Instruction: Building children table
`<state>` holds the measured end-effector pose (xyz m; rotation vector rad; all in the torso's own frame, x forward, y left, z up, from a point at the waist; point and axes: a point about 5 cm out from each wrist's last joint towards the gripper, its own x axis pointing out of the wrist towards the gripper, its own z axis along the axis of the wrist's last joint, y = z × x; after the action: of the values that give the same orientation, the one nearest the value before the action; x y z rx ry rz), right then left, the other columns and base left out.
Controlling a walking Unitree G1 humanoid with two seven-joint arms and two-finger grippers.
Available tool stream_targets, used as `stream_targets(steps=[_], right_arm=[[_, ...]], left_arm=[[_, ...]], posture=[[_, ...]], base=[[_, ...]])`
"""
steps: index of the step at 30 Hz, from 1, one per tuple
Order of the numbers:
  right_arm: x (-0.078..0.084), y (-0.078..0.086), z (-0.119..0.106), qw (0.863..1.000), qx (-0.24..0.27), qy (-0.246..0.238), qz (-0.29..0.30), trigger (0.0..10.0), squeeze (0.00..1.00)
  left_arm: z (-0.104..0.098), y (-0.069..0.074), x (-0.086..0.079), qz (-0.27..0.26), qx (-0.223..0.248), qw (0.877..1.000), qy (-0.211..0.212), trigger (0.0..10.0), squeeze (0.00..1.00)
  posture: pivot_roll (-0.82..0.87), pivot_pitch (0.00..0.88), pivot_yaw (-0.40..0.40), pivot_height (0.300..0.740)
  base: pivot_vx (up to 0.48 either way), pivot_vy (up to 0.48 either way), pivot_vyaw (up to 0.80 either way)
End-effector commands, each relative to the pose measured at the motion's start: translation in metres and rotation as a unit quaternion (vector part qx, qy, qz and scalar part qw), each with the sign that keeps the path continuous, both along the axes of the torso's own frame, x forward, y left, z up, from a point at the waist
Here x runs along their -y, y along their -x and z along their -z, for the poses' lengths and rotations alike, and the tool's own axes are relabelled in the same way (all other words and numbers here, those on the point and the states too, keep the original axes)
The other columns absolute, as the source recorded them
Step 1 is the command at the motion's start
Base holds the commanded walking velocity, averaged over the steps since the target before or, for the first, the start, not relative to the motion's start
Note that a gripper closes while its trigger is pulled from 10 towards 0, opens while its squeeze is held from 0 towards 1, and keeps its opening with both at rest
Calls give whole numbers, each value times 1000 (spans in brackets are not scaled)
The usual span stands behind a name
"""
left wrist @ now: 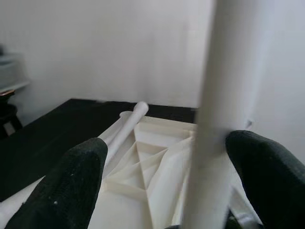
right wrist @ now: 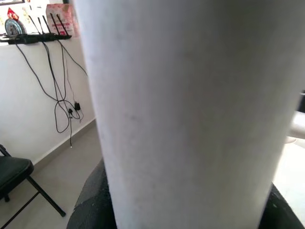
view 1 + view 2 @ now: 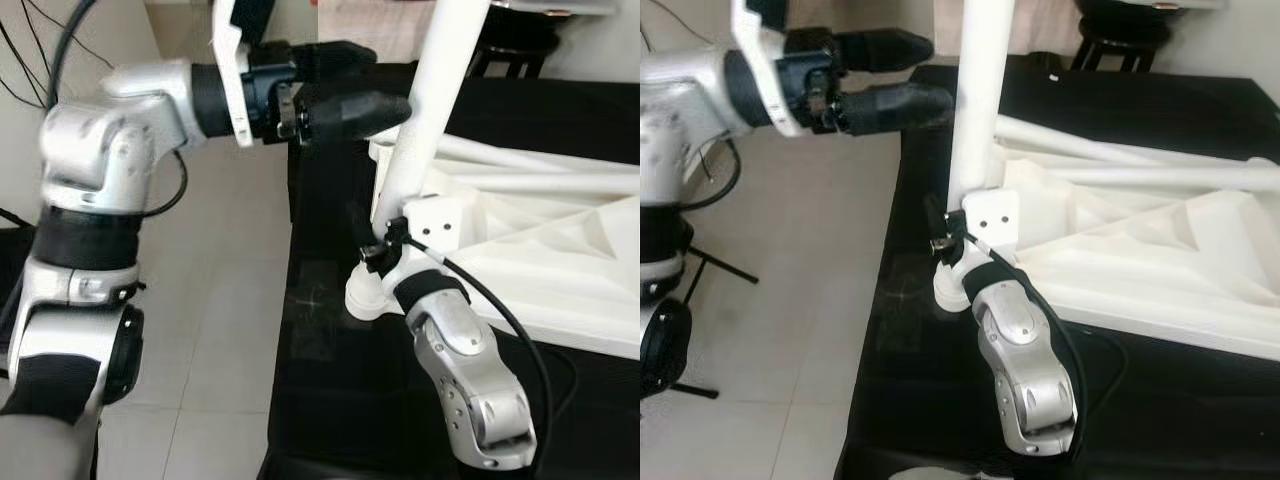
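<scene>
A white children's table top (image 3: 545,270) lies upside down on a black surface (image 3: 330,390). One white table leg (image 3: 425,110) stands upright in its near-left corner socket (image 3: 364,297). My right gripper (image 3: 378,250) is shut around the leg's base; in the right wrist view the leg (image 2: 190,109) sits between two black fingertips (image 2: 90,202). My left gripper (image 3: 392,80) is open higher up, reaching in from the left. In the left wrist view the leg (image 1: 221,119) stands between its fingers (image 1: 71,186), close against one of them.
Two more white legs (image 3: 530,155) lie across the upturned top. A dark stool (image 3: 512,45) stands behind the surface. Tiled floor (image 3: 220,300) lies to the left, with a black stand (image 3: 700,270) on it. Cables (image 2: 62,95) hang on a wall.
</scene>
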<state>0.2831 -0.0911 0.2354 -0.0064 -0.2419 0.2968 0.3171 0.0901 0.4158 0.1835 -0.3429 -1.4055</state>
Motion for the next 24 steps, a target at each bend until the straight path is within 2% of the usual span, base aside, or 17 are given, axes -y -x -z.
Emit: stream_targets(steps=[1,3,5,8,12,15,17,22,24], right_arm=[[-8,-2,28,997,-74,-2,-16,10000,0],[-9,-1,27,997,-73,-4,-18,10000,0],[-11,0,26,997,-72,-5,-20,10000,0],[-12,1,25,997,-71,-7,-21,10000,0],[-12,0,24,997,-70,-7,-22,10000,0],[-12,0,24,997,-70,-7,-22,10000,0],[-13,0,24,997,-70,-7,-23,10000,0],[-15,0,23,997,-70,-9,-24,10000,0],[-16,0,23,997,-70,-10,-26,10000,0]], left_arm=[[1,-1,8,15,6,1000,-12,10000,0],[1,-8,17,25,3,999,-20,10000,0],[0,-13,31,59,-4,998,-30,10000,0],[-2,-9,47,119,-8,992,-50,10000,0],[-1,-2,58,182,-5,980,-83,10000,0],[-1,-1,60,199,-2,975,-95,10000,0],[2,2,60,221,4,968,-116,10000,0],[2,0,63,219,22,967,-127,10000,0],[1,-8,69,171,43,978,-114,10000,0]], posture=[[52,206,16,740],[49,209,20,740],[45,212,21,740],[41,214,23,740],[37,216,25,740],[37,216,25,740],[36,215,27,740],[37,215,26,740],[37,214,23,740]], base=[[0,0,0],[0,0,0],[0,0,0],[0,0,0],[0,0,0],[0,0,0],[0,0,0],[0,0,0],[0,0,0]])
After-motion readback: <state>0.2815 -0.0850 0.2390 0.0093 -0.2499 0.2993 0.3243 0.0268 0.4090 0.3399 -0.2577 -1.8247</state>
